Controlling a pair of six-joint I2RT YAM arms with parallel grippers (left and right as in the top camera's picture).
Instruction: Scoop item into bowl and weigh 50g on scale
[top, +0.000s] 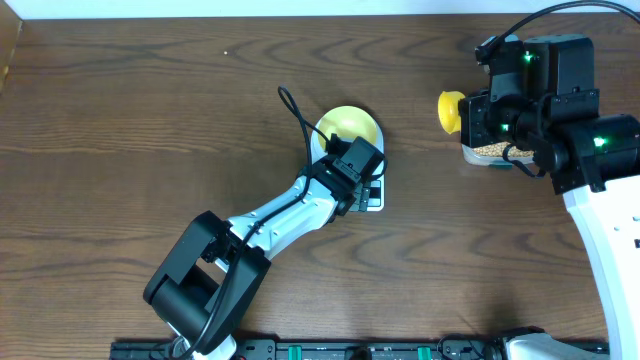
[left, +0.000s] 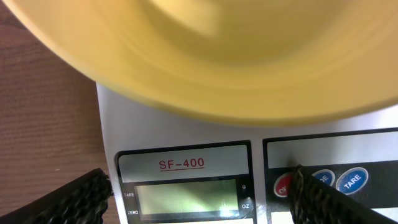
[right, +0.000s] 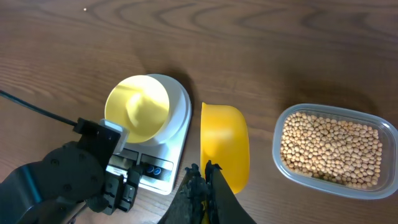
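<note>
The pale yellow bowl (top: 350, 125) stands empty on the white scale (top: 376, 203). In the left wrist view the bowl (left: 224, 56) fills the top and the scale (left: 186, 134) shows a blank display. My left gripper (left: 199, 174) is open over the scale's display edge, its right finger on the red button. My right gripper (right: 205, 171) is shut on the handle of a bright yellow scoop (right: 225, 146), held empty above the table between the scale (right: 177, 134) and the beans (right: 329, 146). The beans also show in the overhead view (top: 490, 150).
The beans lie in a clear plastic tub (right: 281, 163) to the right of the scoop. The tub (top: 470, 158) sits partly under the right arm at the table's right side. The left arm stretches from the front edge to the scale.
</note>
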